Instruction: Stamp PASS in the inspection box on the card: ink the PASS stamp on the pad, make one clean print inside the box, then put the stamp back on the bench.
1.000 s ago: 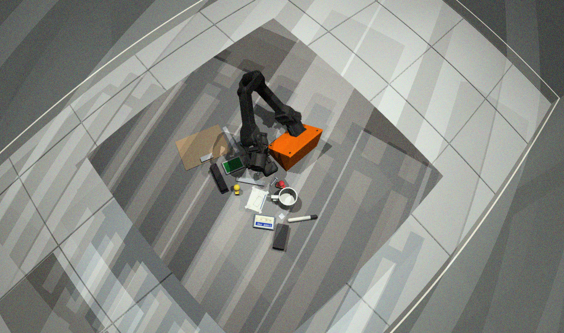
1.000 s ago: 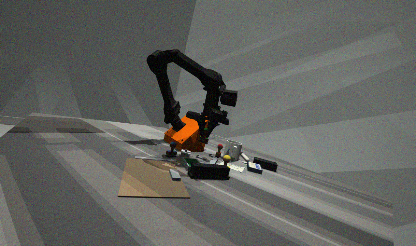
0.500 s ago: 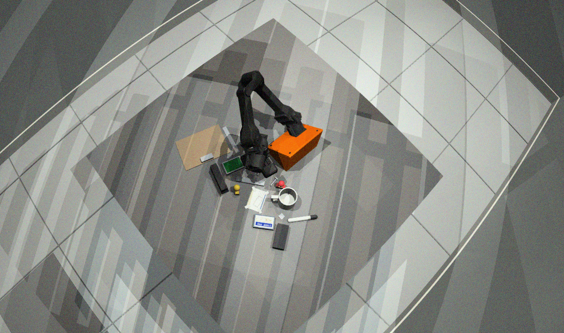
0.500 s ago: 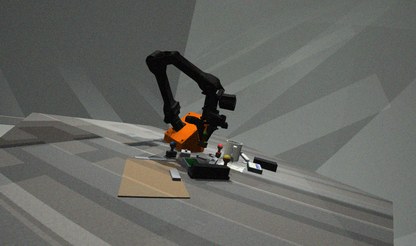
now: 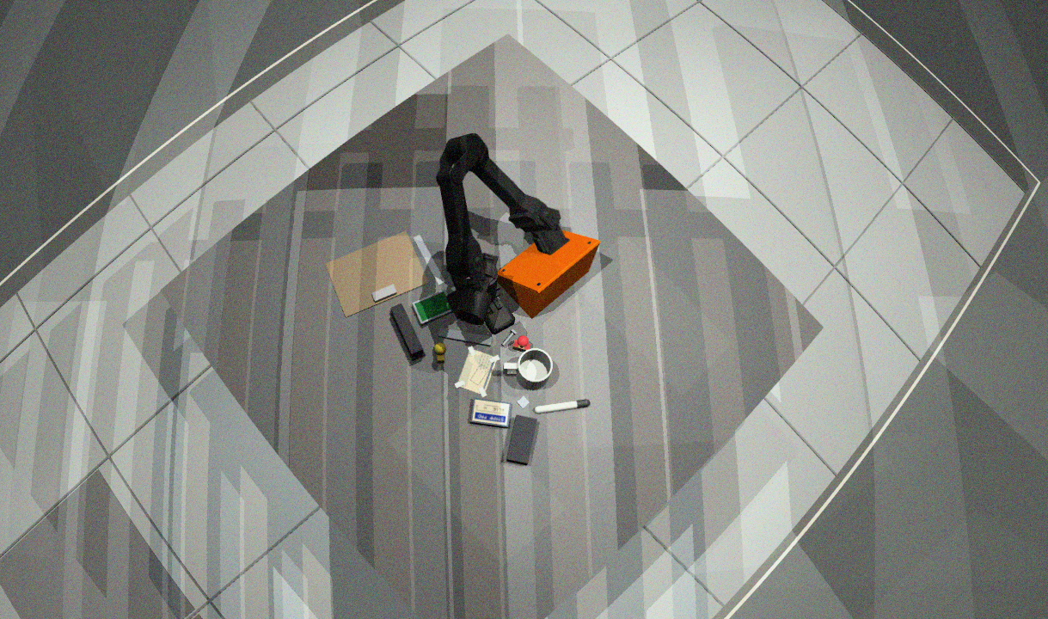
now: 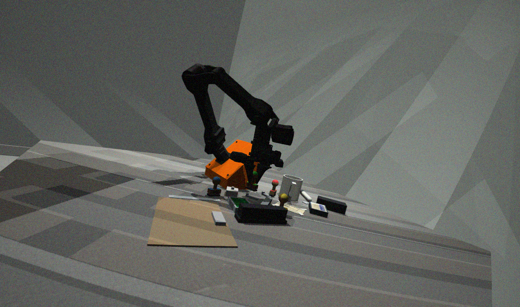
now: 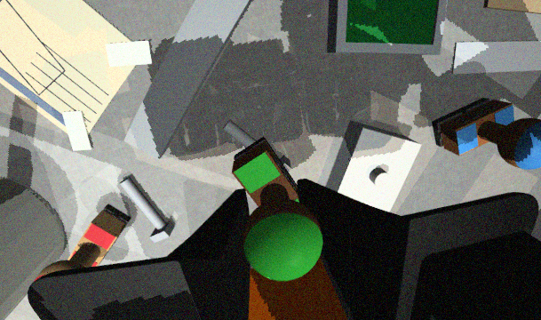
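My gripper (image 7: 272, 193) (image 6: 255, 177) is shut on the green-knobbed stamp (image 7: 283, 246) (image 6: 255, 174), low over the bench between the red and blue stamps; whether its base touches the bench I cannot tell. The cream card (image 5: 477, 371) (image 6: 295, 208) (image 7: 92, 33) is taped down at the corners. The part of its box outline (image 7: 65, 70) in the wrist view shows no print. The green pad (image 5: 432, 308) (image 7: 392, 22) (image 6: 237, 202) lies open in its tray. A case labelled STAMP PAD (image 5: 489, 413) (image 6: 318, 208) lies beyond the card. The stamps' lettering is not visible.
Red (image 5: 522, 342) (image 6: 274, 183), yellow (image 5: 439, 349) (image 6: 283, 197) and blue (image 6: 216, 181) (image 7: 534, 144) stamps stand around. Bolts (image 7: 146, 204), a white knobbed block (image 7: 377, 169) and a steel strip (image 7: 199, 80) lie near my gripper. A mug (image 6: 291, 189) stands by the card.
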`<state>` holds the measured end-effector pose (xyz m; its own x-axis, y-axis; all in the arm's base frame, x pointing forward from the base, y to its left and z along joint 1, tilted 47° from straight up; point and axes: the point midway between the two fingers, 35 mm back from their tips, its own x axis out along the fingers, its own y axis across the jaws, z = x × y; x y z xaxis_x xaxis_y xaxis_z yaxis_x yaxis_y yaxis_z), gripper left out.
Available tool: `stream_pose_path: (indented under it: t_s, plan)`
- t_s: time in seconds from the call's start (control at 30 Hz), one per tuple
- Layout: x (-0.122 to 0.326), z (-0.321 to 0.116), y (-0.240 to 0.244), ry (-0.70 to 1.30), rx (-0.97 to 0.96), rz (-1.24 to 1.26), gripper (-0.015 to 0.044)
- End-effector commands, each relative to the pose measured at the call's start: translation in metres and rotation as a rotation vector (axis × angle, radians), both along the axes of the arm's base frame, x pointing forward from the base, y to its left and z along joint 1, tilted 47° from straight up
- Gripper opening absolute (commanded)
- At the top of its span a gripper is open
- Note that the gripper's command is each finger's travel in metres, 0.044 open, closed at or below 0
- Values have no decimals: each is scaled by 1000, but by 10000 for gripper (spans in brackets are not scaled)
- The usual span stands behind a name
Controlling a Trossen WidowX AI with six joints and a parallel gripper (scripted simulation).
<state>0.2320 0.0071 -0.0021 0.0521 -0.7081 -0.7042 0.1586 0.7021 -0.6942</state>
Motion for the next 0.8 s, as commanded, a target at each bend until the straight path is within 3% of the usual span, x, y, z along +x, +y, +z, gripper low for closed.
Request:
stream_pose_path:
  t_s: [0.0,0.6,0.77]
  plan:
    - [-1,-4,-6,7,-6,5,0]
    - [-3,-17,-21,7,-11,4,0]
    - [-1,-16,-18,0,-4,4,131]
